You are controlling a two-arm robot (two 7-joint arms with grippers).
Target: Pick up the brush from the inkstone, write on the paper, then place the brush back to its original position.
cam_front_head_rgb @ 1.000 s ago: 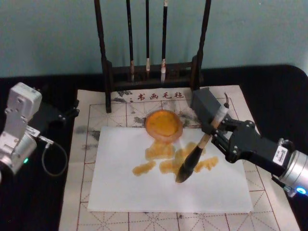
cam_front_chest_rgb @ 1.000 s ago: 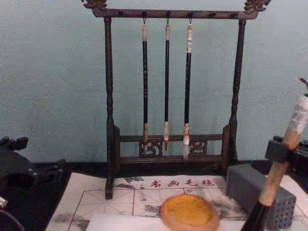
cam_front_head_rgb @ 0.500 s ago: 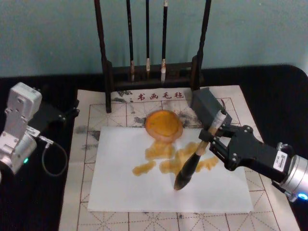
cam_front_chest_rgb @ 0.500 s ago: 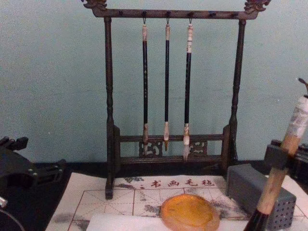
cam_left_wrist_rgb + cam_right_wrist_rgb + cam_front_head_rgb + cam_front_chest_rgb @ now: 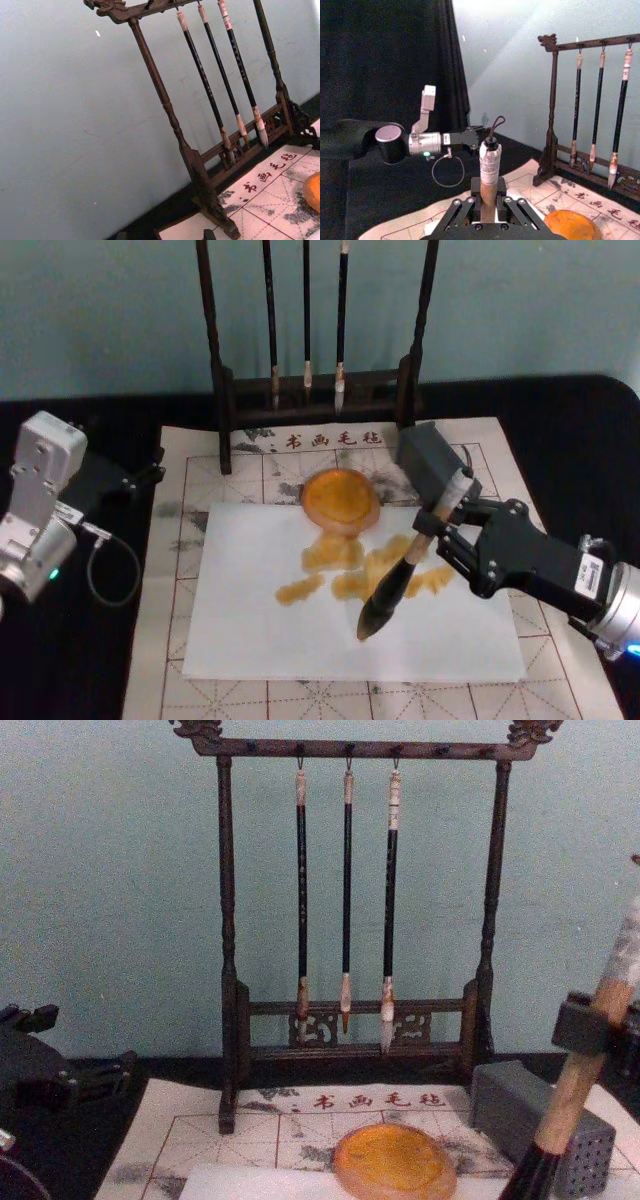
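Note:
My right gripper point(image 5: 432, 528) is shut on the tan handle of the thick brush point(image 5: 400, 575), which slants down to the left. Its dark tuft hangs above the white paper point(image 5: 260, 630) just in front of several orange strokes point(image 5: 335, 555). The round orange inkstone point(image 5: 340, 498) sits at the paper's far edge with nothing lying on it. In the chest view the brush point(image 5: 580, 1085) rises at the right beside the inkstone point(image 5: 393, 1160). In the right wrist view its white-wrapped end point(image 5: 489, 165) stands up from the clamp. My left gripper point(image 5: 152, 468) is parked, open, off the mat's left side.
A dark wooden rack point(image 5: 315, 390) with three thin hanging brushes point(image 5: 346, 900) stands at the back. A grey block with small holes point(image 5: 428, 462) sits just behind my right gripper. A cream mat with red grid lines point(image 5: 180, 540) lies under the paper on black cloth.
The right gripper has drawn the brush a little toward the near edge and slightly left, its tip moving above the paper. The left arm has not moved.

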